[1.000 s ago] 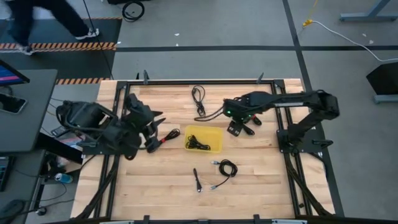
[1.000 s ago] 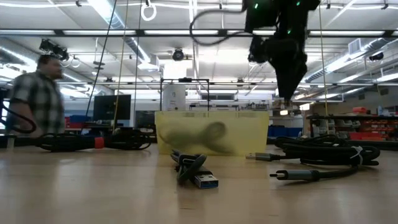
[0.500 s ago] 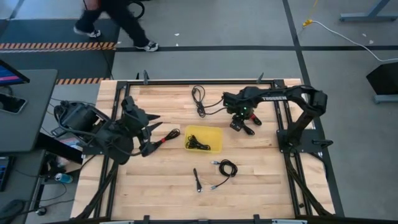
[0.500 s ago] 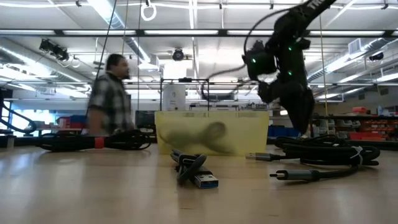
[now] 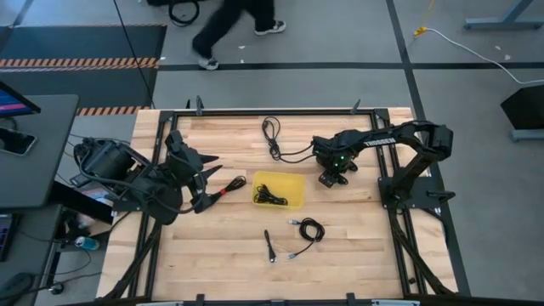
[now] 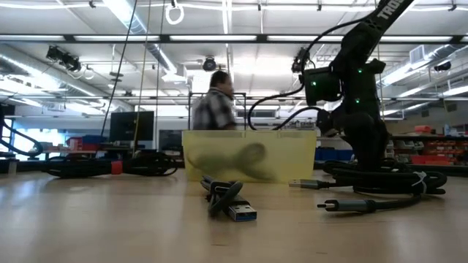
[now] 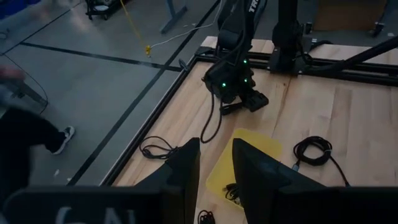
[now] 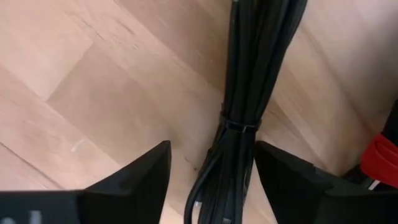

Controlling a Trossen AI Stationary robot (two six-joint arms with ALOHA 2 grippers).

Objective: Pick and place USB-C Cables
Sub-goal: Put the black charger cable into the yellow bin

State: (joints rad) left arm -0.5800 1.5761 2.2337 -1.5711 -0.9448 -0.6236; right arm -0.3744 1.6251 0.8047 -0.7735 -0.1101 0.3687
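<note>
The right tool [image 5: 332,178] has dropped from well above the surface [image 5: 212,246] a second ago to right over a bundled cable [image 8: 249,106] lying near the right rear of the surface, beside the yellow tray [image 5: 293,181]. In the right wrist view its fingers [image 8: 134,177] are standing wide apart with the tied black bundle running between them, not yet pinched. A red piece [image 8: 382,155] is showing at that view's edge; it may be another cable's connector, though too little of it is visible to say. So the reach is done and the grasp is the step in hand: closing near the tie should take the whole bundle rather than one strand.

The tray is already holding one cable [image 5: 270,197]. Others are waiting loose: a coil [image 5: 311,228] and a straight one [image 5: 269,246] toward the front, one [image 5: 272,136] at the rear edge, one [image 5: 231,184] with red near the left tool [image 5: 206,181]. That tool is hovering at the left side, fingers [image 7: 249,165] parted, holding nothing. A person [image 5: 229,21] is walking past on the floor behind.
</note>
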